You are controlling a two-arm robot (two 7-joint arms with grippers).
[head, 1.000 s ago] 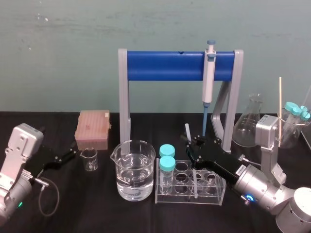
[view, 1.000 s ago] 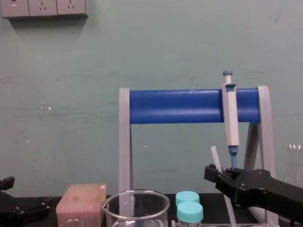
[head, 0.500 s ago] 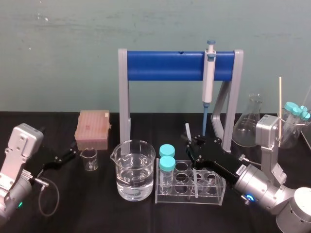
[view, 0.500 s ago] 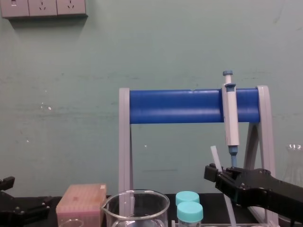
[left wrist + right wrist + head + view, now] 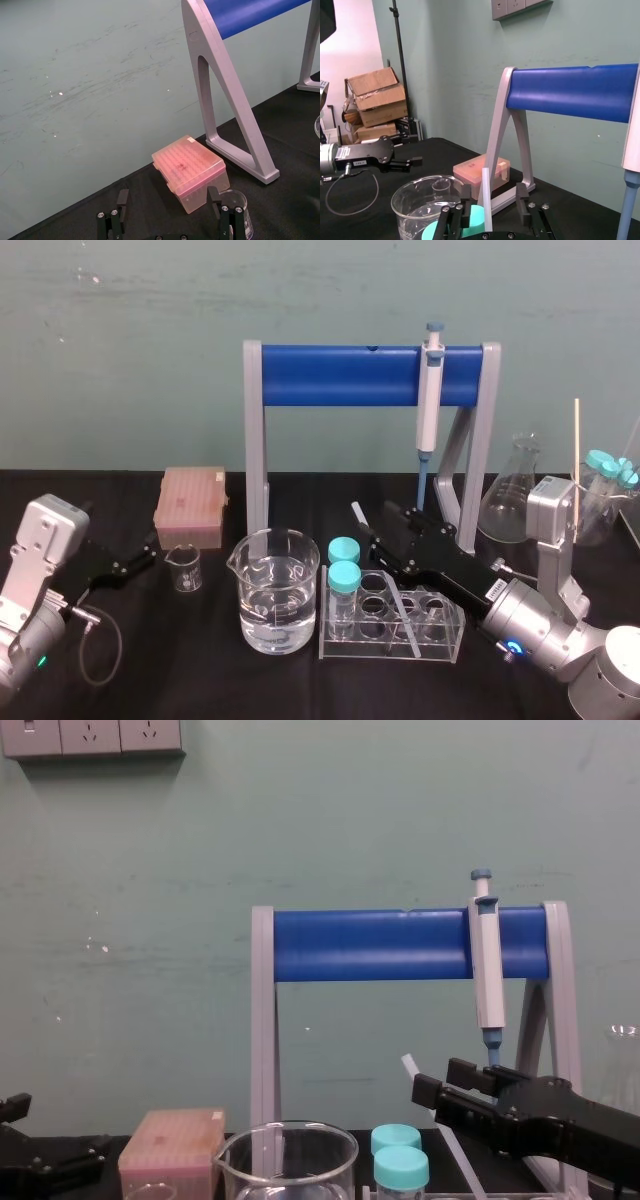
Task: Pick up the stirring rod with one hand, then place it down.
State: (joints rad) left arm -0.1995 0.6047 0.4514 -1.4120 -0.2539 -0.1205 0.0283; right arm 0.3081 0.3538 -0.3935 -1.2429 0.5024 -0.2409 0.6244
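The stirring rod (image 5: 357, 512) is a thin whitish stick that stands with its lower end in the clear test tube rack (image 5: 440, 640) and leans toward the left. My right gripper (image 5: 378, 530), black and blocky, is at the rod's upper part. In the right wrist view the rod (image 5: 486, 200) rises between the fingers (image 5: 521, 199), which stand apart with a gap on both sides, so the right gripper (image 5: 493, 197) is open. From the chest the rod's top (image 5: 408, 1066) pokes out just left of the right gripper (image 5: 437, 1082). My left gripper (image 5: 140, 562) rests open at the far left.
A water-filled beaker (image 5: 278, 590) and two teal-capped tubes (image 5: 343, 565) sit left of the rod. Behind stands the blue-barred stand (image 5: 340, 375) with a hanging pipette (image 5: 430, 390). A pink tip box (image 5: 190, 505) and small beaker (image 5: 183, 567) are left; a flask (image 5: 515, 495) is right.
My right gripper has gone from shut on the rod to open. The rod has tipped from nearly upright to a lean toward the left. The left arm has not moved.
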